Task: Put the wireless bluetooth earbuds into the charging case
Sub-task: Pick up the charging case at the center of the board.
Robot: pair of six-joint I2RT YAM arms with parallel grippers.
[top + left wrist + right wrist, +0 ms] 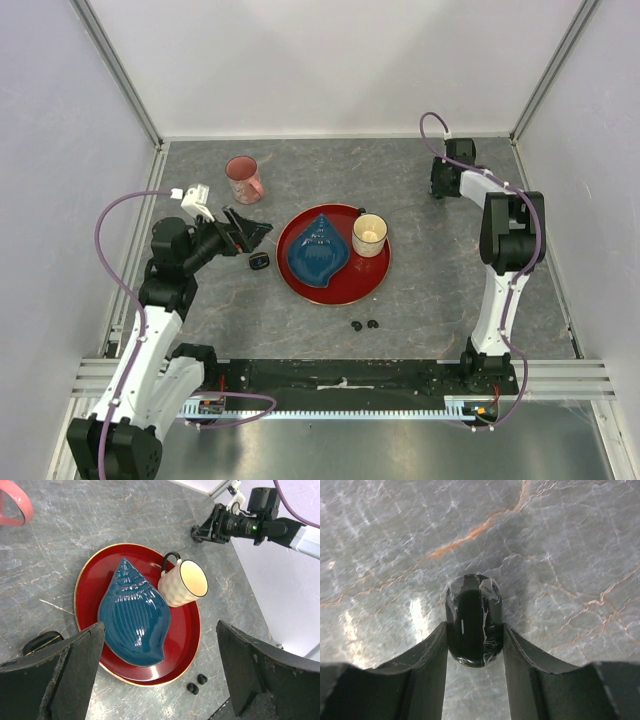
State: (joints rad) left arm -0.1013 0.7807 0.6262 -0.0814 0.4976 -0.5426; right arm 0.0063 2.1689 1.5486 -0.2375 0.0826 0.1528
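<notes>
Earbuds (357, 325): two lie loose on the table (430, 290) near the red tray (366, 285), none inserted yet. Your right gripper (473, 630) clamps the charging case (471, 605) at the far corner. Your left gripper (252, 238) gapes empty beside a second case (259, 261).

Glossy black case (472, 622) on marbled table (560, 555)

My left gripper (160, 625) spread wide. Two tiny black earbuds (201, 679) lower centre, beside round red plate (186, 630) holding blue shell-shaped dish (132, 615).
</notes>
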